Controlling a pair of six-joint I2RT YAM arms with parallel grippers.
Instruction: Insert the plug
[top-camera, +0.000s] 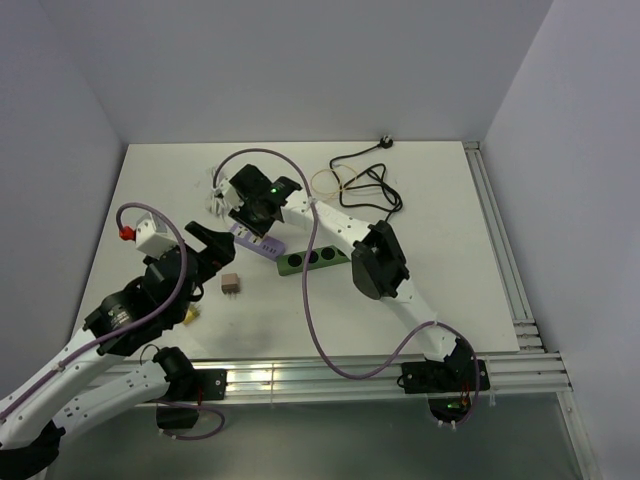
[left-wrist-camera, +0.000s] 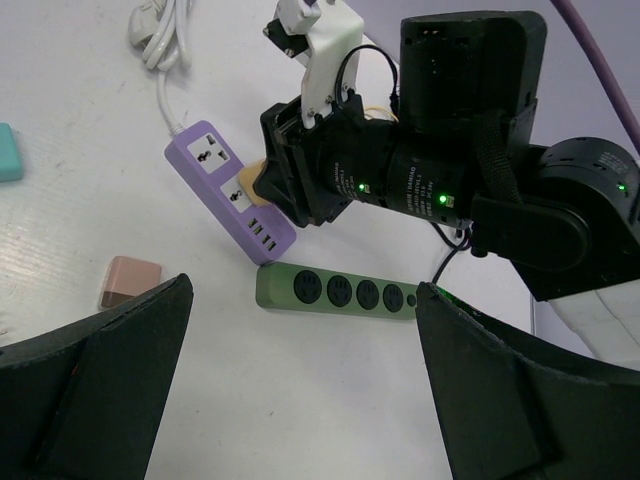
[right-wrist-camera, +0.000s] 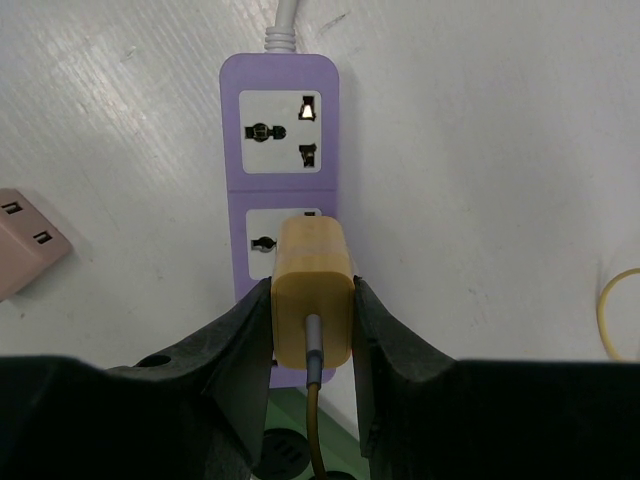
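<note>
Two power strips lie on the table (top-camera: 450, 250), left of its middle and well off every edge, but only the purple strip (right-wrist-camera: 285, 130) matters here. Its long axis runs pretty much straight away from the right gripper (right-wrist-camera: 313, 312), so everything's lined up lengthwise. That gripper is clenched around the yellow plug (right-wrist-camera: 313, 290), one finger on each flank and the cable trailing back between them. The plug's front sits right over the strip's nearer socket, and I honestly can't tell if the prongs are in at all. I'd guess the next move is just a straight push down into the socket. The left gripper (left-wrist-camera: 303, 320) hangs wide open on the near-left side, holding nothing.
</note>
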